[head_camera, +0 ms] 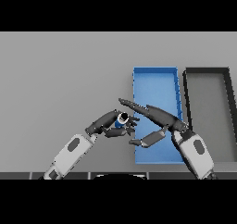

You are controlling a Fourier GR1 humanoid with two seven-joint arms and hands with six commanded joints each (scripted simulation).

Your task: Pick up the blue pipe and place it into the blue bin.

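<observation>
A: Where is the blue pipe (121, 119) right now?

B: In the left hand (111, 124), whose fingers curl round it. Only its open end and a bit of blue show between them. It sits just left of the blue bin (155, 82), close to the bin's left wall, not yet over the inside.

A: And the right hand (155, 119)?

B: Its fingers are straight and it holds nothing. It reaches leftward across the near half of the blue bin, fingertips close to the pipe, thumb hanging below.

A: What worries you from here?

B: That right hand lies across the very spot where the pipe should go. If the left hand carries the pipe rightward, I'd expect the two hands to collide. The pipe could also catch the bin's left wall if it isn't lifted enough. And so little of it shows that I can't judge how firm the hold is; a slip would drop it outside.

A: Anything else nearby?

B: A dark bin (208, 107) just right of the blue one; overshooting far could land the pipe there.
</observation>
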